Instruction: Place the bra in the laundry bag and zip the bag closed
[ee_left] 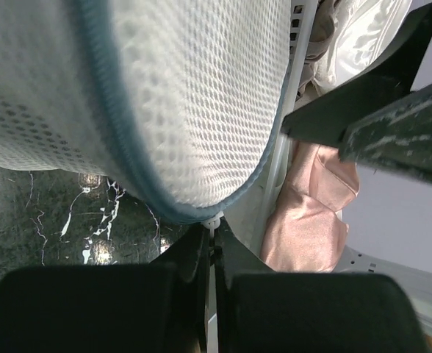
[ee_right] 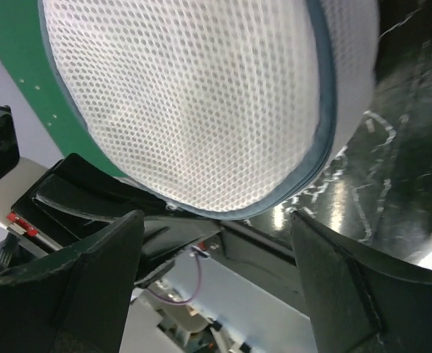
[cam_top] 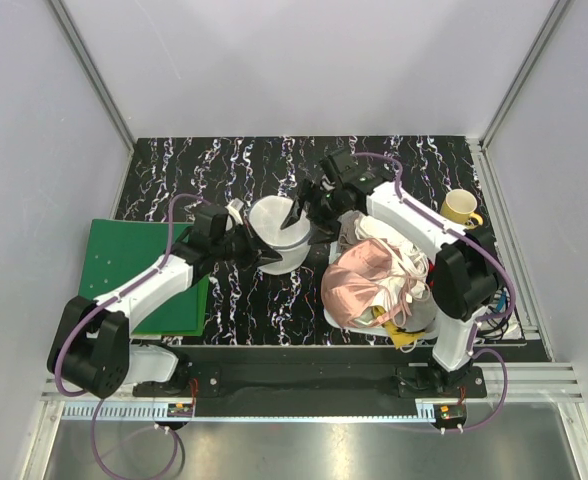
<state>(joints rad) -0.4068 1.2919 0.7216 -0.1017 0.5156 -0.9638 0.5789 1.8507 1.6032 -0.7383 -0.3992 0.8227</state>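
Laundry bag [cam_top: 279, 232]: round, white mesh, grey-blue zip band round the rim; tilted, with its round face turned up, near the middle of the black, white-veined table [cam_top: 224, 160], between the two tools; whether its lower edge rests on the table cannot be told; contents not legible through the mesh. Left gripper [ee_left: 214, 237]: jaws pressed together, pinching a small white tab at the lowest part of the bag's rim; arm reaching in from the near left across the green board [cam_top: 134, 270], which lies flat at the table's left side. Right gripper [ee_right: 217, 218]: jaws spread wide, holding nothing; one finger [ee_right: 91, 272] to each side of the bag's rounded edge, with a gap between finger and mesh in the wrist view; seen from above, it sits just beside the bag's far right side. Pink garment [cam_top: 359, 285]: shiny, bunched, heaped in the white basket [ee_left: 392, 276] at the near right, under the right arm's forearm. White cloth [cam_top: 389, 240]: crumpled, in the same basket, on the far side of the pink garment and touching it. Yellow mug [cam_top: 459, 207]: upright at the far right of the table, handle to the right, well apart from the bag.
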